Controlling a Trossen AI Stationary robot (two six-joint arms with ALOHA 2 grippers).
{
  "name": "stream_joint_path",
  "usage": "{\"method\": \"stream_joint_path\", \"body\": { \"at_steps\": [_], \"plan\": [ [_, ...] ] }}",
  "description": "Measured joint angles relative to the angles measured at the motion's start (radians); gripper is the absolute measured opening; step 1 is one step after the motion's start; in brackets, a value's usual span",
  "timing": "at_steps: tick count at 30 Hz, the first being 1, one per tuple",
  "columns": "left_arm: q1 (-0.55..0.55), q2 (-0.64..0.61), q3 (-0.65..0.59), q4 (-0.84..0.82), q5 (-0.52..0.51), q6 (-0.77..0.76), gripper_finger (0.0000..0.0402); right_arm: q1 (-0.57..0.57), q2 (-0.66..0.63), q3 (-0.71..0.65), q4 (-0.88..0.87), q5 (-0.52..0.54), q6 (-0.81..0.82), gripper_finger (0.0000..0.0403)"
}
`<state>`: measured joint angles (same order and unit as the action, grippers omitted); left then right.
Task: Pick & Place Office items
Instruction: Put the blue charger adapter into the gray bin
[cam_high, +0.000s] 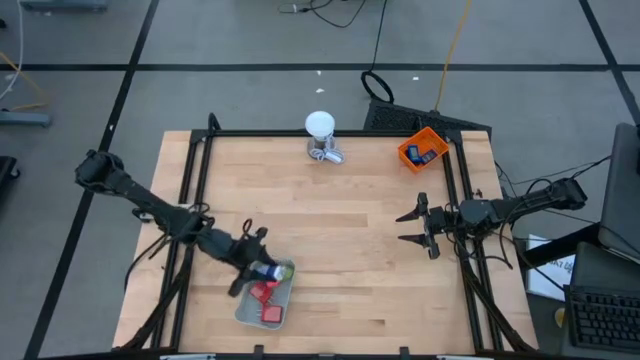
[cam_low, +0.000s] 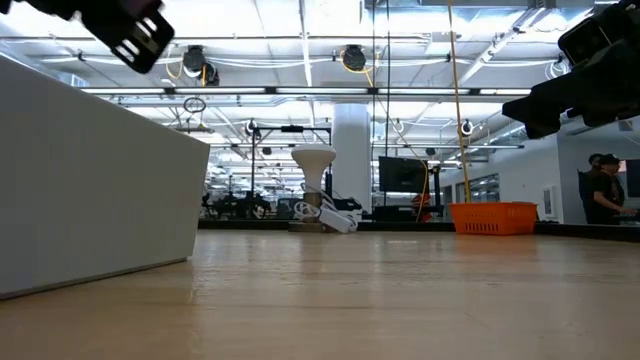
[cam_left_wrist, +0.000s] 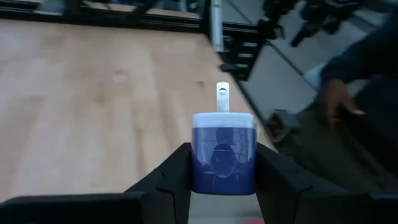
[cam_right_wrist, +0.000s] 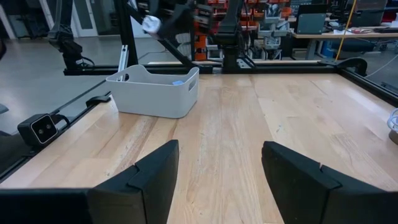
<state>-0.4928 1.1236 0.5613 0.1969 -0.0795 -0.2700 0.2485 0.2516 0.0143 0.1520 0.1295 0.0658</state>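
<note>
Blue-faced piece (cam_left_wrist: 223, 157) clamped in left pincer (cam_left_wrist: 222, 168) over grey tray (cam_high: 246, 310) | right pincer (cam_high: 413, 227) apart | no readable writing

Grey floor (cam_high: 250, 40) w/ dark lines; ceiling lights (cam_low: 300, 40); white column (cam_low: 352, 150).

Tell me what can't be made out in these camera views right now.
- Pale grey tray contents: left gripper covers part in the high view; the wall hides them in the low view.
- Orange bin items: too small overhead.
- Blue item lower end: hidden between the fingers, left wrist view.
</note>
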Motion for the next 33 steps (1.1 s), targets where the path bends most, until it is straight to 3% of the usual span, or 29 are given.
{"method": "stream_joint_path", "body": {
  "at_steps": [3,12,23,33],
  "plan": [
    [-0.05,0.0,0.0,0.025,-0.004,-0.022,0.0135,0.0,0.0,0.0,0.0,0.0,0.0,0.022],
    [-0.193,0.0,0.001,0.047,-0.149,-0.06,0.014,0.0,0.0,0.0,0.0,0.0,0.0,0.022],
    [-0.33,0.015,0.001,-0.067,-0.319,-0.299,0.0146,0.0,0.0,0.0,0.0,0.0,0.0,0.022],
    [-0.354,0.072,0.003,-0.1,-0.29,-0.462,0.0134,0.0,0.0,0.0,0.0,0.0,0.0,0.022]
  ]
}}
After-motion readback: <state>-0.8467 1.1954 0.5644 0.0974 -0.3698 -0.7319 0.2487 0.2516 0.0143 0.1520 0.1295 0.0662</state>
